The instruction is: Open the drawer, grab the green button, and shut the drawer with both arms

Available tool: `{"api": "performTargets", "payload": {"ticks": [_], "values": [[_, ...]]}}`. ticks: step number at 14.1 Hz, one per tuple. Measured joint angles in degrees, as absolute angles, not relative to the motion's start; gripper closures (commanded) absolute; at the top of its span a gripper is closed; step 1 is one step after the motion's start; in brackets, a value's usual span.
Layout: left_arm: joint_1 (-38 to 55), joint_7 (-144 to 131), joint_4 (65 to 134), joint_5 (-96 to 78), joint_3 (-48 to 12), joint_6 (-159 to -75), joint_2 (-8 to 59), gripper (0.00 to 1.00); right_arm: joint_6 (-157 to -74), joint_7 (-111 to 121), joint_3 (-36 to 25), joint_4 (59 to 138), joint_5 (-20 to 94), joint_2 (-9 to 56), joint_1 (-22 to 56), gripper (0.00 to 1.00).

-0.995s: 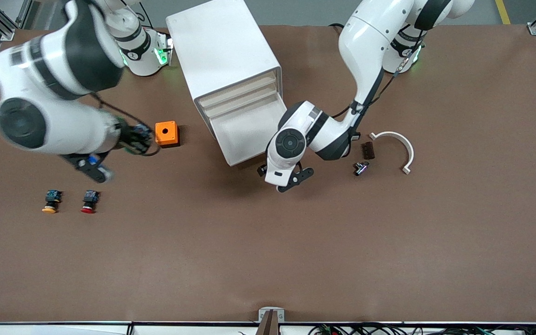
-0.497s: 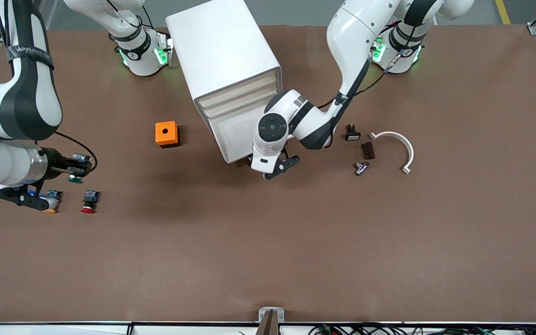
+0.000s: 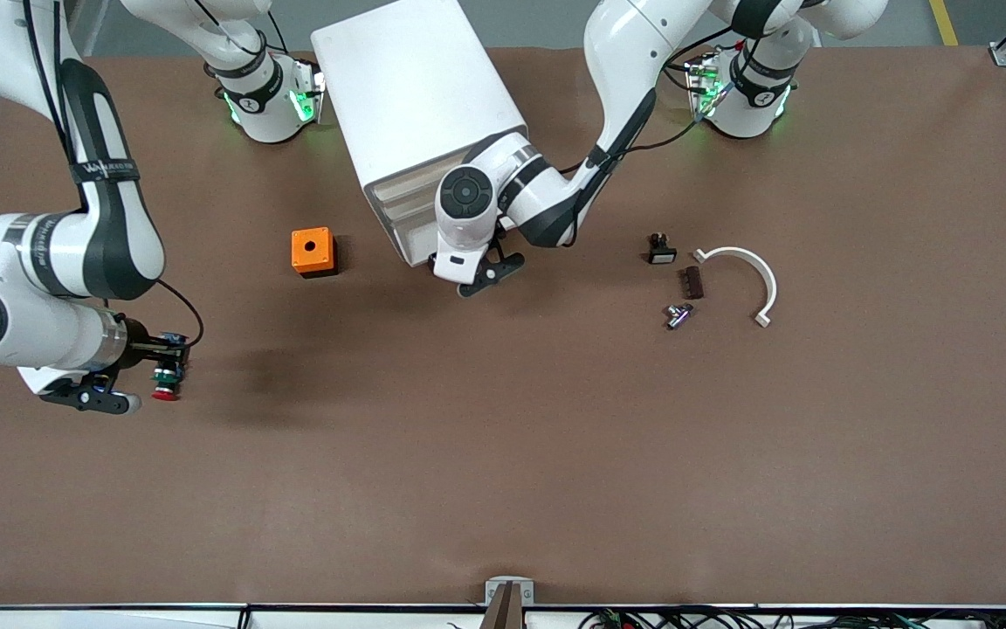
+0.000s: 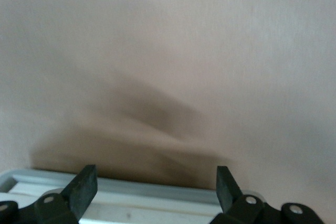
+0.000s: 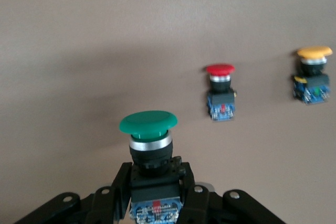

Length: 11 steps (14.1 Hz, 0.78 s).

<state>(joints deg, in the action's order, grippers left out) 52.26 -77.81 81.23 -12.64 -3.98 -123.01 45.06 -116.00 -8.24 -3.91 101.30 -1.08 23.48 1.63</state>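
Clamped tight, the right gripper (image 5: 155,195) holds the green button (image 5: 149,140) above the table (image 3: 555,454), over the red-capped button (image 5: 220,92); left gripper (image 4: 155,182) sits wide open, empty, at the drawer (image 4: 157,195).

The front camera looks down on the whole table (image 3: 555,454) from high; both wrist cameras look closely at its brown top.
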Motion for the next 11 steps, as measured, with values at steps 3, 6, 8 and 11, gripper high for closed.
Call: {"api": "performTargets", "payload": {"ticks": [3,6,8,11], "values": [[52.21,-77.76,81.42,-13.97,-5.73,-123.01,45.09,0.00,-126.11,-6.87,-3.88,106.54,-1.10,25.26,0.99,0.88],[52.21,-76.80,81.45,-18.05,-6.19,-123.01,45.09,0.00,-130.18,-6.69,-3.26,108.81,-1.10,26.91,1.08,0.88],[52.15,-74.78,81.45,-21.24,-6.18,-123.01,45.09,0.00,-132.04,-6.68,-2.93,109.08,-1.10,28.03,1.29,0.88],[51.82,-72.72,81.64,-24.41,-6.04,-123.02,45.20,0.00,-133.96,-6.65,-2.82,109.16,-1.11,29.91,1.33,0.87]]}}
